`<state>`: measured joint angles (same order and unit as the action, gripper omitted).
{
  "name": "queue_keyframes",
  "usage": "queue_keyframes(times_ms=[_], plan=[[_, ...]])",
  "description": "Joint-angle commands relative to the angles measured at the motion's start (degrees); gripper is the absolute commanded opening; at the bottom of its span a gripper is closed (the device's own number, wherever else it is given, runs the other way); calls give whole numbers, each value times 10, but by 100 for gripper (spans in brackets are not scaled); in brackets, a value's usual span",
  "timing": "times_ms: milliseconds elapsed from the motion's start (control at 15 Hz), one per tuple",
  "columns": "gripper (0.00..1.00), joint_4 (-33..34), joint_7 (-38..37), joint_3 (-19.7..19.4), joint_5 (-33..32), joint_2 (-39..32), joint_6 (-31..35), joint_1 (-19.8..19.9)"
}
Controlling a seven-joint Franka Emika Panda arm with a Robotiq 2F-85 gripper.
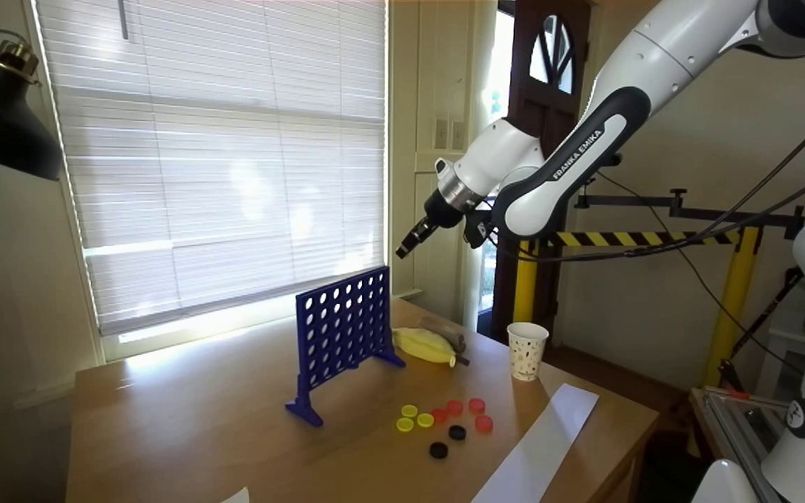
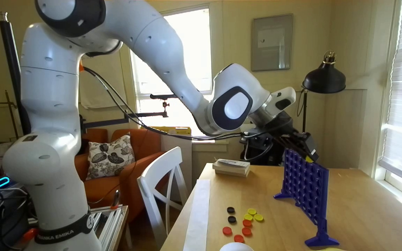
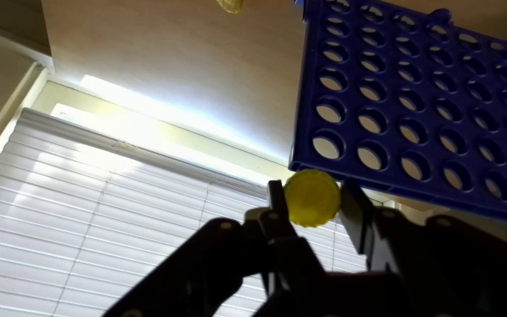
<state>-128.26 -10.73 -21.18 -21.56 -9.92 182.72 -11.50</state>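
Wrist view, lower center: clamped yellow disc [image 3: 312, 203] in claw [image 3: 312, 194] near rack [image 3: 428, 90], not yet inside; left other discs [image 2: 247, 223] on table [image 2: 365, 209].

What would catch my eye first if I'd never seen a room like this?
Most likely the big white robot arm, which extends over the wooden table. At its end, the gripper pinches a yellow disc close to the top edge of a blue grid rack, which stands upright on the table. Beside the rack lie loose red discs, black discs and more yellow ones.
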Motion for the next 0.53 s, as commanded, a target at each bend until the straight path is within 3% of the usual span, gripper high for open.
queue_keyframes(times_ms=[0,467], plan=[[10,13,3,-6,-9,-11,12,-5],[10,33,-1,-6,-6,-34,26,-16]])
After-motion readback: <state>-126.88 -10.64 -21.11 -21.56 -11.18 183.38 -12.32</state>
